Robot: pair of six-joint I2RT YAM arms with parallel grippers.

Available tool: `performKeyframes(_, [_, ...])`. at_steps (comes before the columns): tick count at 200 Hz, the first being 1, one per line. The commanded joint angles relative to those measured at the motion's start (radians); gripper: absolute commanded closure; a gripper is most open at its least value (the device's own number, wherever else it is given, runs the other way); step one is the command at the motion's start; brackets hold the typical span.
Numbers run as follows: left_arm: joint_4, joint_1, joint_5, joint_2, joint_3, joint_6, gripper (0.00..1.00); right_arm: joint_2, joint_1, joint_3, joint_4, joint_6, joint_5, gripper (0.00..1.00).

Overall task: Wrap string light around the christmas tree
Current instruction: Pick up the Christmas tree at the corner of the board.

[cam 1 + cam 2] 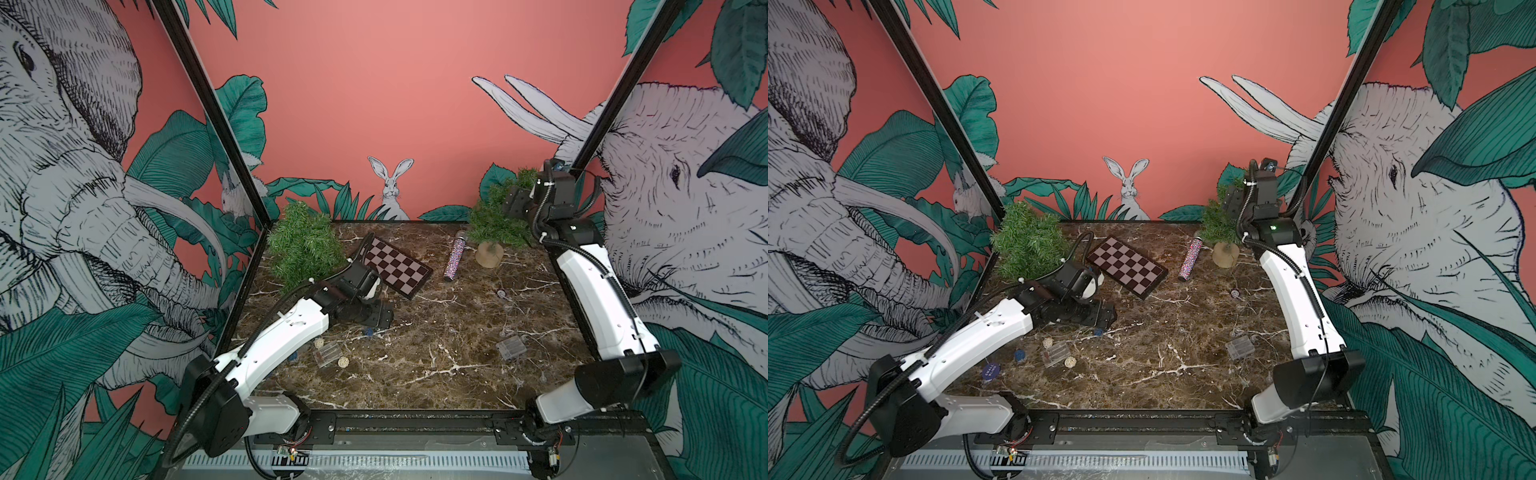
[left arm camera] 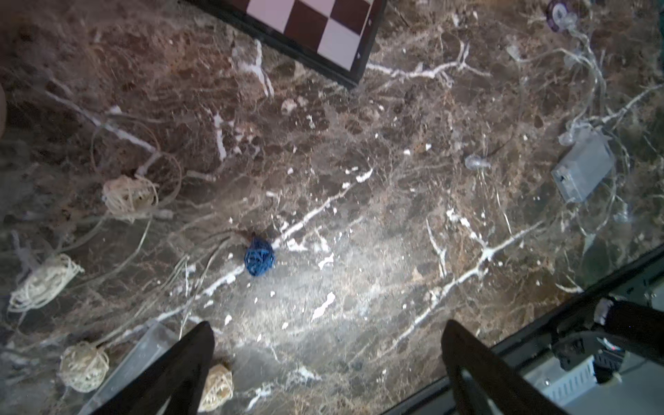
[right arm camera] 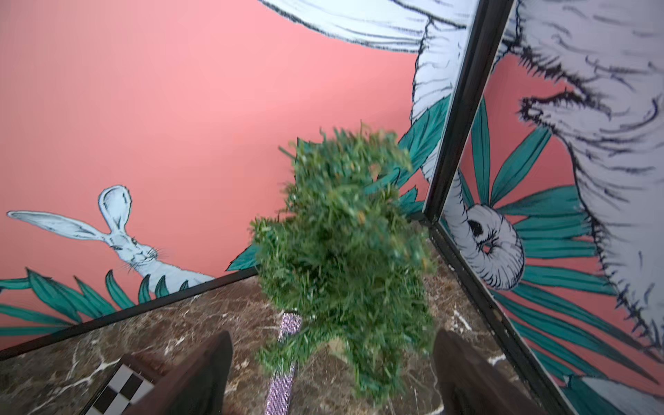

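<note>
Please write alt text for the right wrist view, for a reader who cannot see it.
A small green Christmas tree, blurred, stands ahead of the open right gripper on a brown marble table. A glittery tube lies beside its base.

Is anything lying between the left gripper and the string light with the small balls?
Nothing visible does. The left gripper hovers open over the string light, whose balls lie uncovered on the table; the chessboard lies apart.

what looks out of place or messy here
The string lights lie in loose tangles across the table, none visibly on the left tree or the right tree. The chessboard sits skewed to the table edges, and a glitter tube lies on its side beside it.
</note>
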Motion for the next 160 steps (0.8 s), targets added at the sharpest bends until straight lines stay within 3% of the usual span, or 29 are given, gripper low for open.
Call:
performKeyframes(1, [0.080, -0.002, -0.135, 0.025, 0.055, -0.003, 0.00, 0.060, -0.007, 0.069, -0.043, -0.025, 0.084, 0.10])
performKeyframes(48, [0.208, -0.001, -0.270, 0.050, 0.088, 0.051, 0.00, 0.201, -0.010, 0.224, -0.024, -0.052, 0.122, 0.11])
performKeyframes(76, [0.291, -0.001, -0.370, 0.004, 0.021, -0.006, 0.00, 0.259, -0.015, 0.261, 0.033, -0.077, 0.139, 0.14])
performKeyframes(87, [0.338, -0.001, -0.355, -0.018, -0.013, -0.002, 0.01, 0.263, -0.016, 0.245, 0.071, -0.087, 0.146, 0.18])
performKeyframes(127, [0.427, 0.005, -0.292, -0.036, -0.064, 0.017, 0.08, 0.236, -0.027, 0.107, 0.269, -0.135, 0.100, 0.43])
performKeyframes(149, [0.426, 0.006, -0.259, -0.019, -0.053, 0.031, 0.13, 0.223, -0.032, 0.064, 0.326, -0.151, 0.078, 0.74])
performKeyframes(160, [0.428, 0.005, -0.246, -0.020, -0.054, 0.036, 0.15, 0.216, -0.031, 0.049, 0.341, -0.158, 0.071, 0.82])
